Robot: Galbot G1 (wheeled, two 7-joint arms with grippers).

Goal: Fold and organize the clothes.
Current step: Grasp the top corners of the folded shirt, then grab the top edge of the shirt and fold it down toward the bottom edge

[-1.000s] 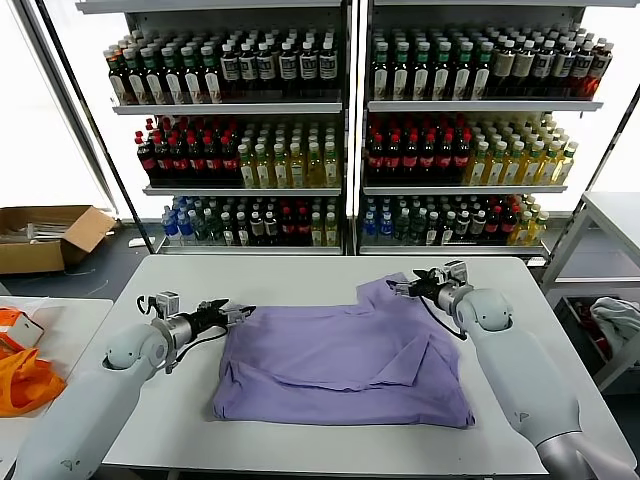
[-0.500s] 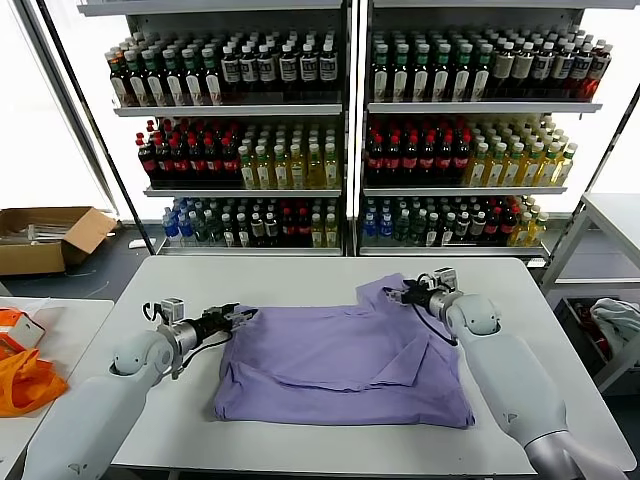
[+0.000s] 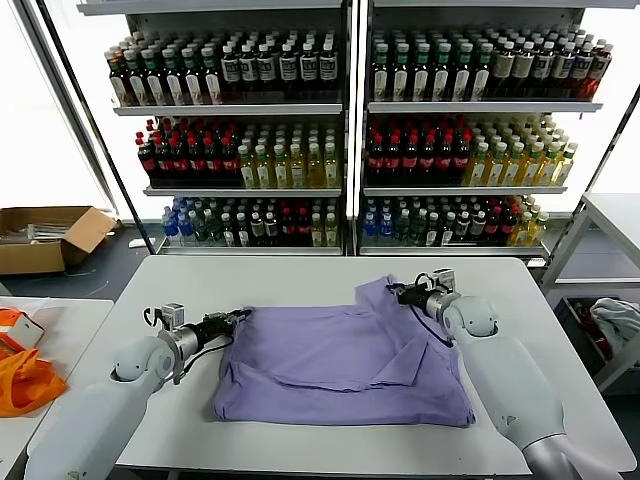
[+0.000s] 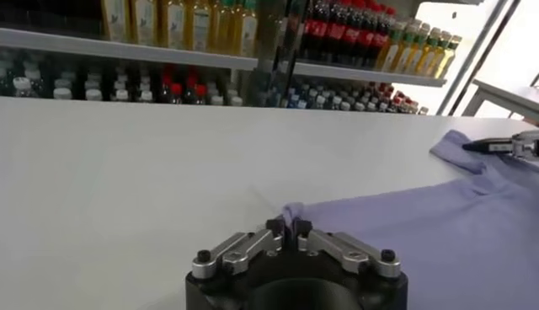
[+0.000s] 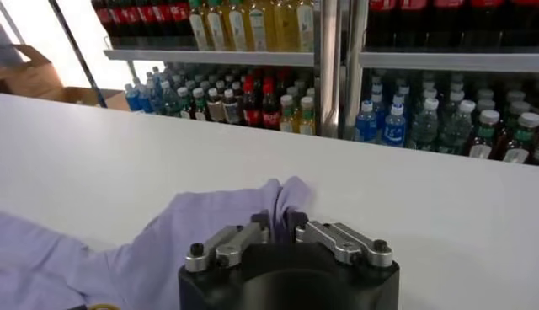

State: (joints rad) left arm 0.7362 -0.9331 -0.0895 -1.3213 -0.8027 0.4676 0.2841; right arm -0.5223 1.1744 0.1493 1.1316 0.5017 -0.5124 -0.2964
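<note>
A lavender-purple T-shirt (image 3: 340, 365) lies partly folded on the white table (image 3: 290, 275), plain side up. My left gripper (image 3: 236, 318) is shut on the shirt's left edge; in the left wrist view (image 4: 289, 226) a pinch of purple cloth (image 4: 404, 227) sits between the fingertips. My right gripper (image 3: 399, 293) is shut on the shirt's far right corner, which bunches up between the jaws in the right wrist view (image 5: 279, 221). The right gripper also shows far off in the left wrist view (image 4: 497, 146).
Shelves of bottles (image 3: 340, 130) stand behind the table. An orange fabric item (image 3: 20, 380) lies on a side table at the left. A cardboard box (image 3: 45, 235) sits on the floor. A pale cloth (image 3: 618, 320) lies at the right.
Both grippers have come down slightly and closed on the cloth. The right corner bunch has shifted a little left. The shirt's left edge has drawn in.
</note>
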